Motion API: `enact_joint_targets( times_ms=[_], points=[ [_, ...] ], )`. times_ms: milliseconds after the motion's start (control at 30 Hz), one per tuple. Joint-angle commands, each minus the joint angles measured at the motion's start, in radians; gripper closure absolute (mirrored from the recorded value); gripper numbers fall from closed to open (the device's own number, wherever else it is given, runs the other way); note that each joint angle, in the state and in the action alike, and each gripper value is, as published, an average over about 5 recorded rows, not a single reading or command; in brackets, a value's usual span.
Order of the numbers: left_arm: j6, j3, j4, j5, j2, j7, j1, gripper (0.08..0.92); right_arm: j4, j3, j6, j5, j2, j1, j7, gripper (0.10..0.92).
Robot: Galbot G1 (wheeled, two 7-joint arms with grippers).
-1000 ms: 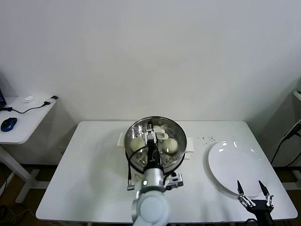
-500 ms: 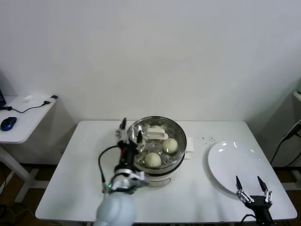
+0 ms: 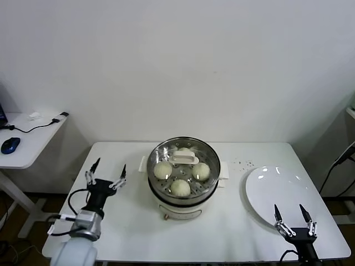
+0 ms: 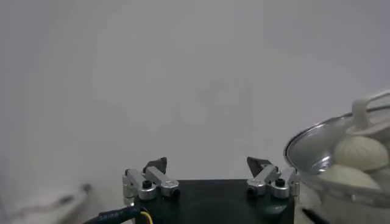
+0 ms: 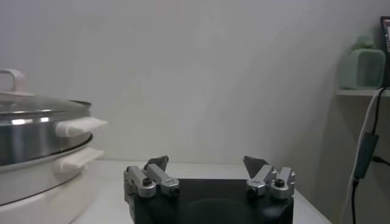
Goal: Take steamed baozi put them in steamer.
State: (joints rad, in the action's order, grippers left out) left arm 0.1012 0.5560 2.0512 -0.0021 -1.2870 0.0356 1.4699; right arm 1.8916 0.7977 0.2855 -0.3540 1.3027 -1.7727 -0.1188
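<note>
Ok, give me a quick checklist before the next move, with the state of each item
1. Cream-white baozi inside the shiny steel steamer basket: ok; three clearly seen, the fourth partly hidden behind the lid handle.
2. Glass lid with white handle on the steamer: ok.
3. Flat white plate holds no buns: ok.
4. Left pincer open, holding nothing, beside the steamer: ok.
5. Right pincer open, holding nothing, near the plate: ok.
</note>
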Motion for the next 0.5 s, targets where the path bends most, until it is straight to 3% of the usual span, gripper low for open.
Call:
enact_joint_targets(
  times_ms=[33, 500],
  points=[
    [-0.274, 0.110, -0.231, -0.444, 0.060, -0.088, 0.091, 0.177, -0.014, -0.004, 0.001, -0.005, -0.002, 0.007, -0.002, 0.203],
    [-0.317, 0.100, -0.227, -0.401, 0.021, -0.094, 0.126, 0.177, -0.026, -0.007, -0.014, -0.008, -0.003, 0.014, 0.000, 0.203]
  ],
)
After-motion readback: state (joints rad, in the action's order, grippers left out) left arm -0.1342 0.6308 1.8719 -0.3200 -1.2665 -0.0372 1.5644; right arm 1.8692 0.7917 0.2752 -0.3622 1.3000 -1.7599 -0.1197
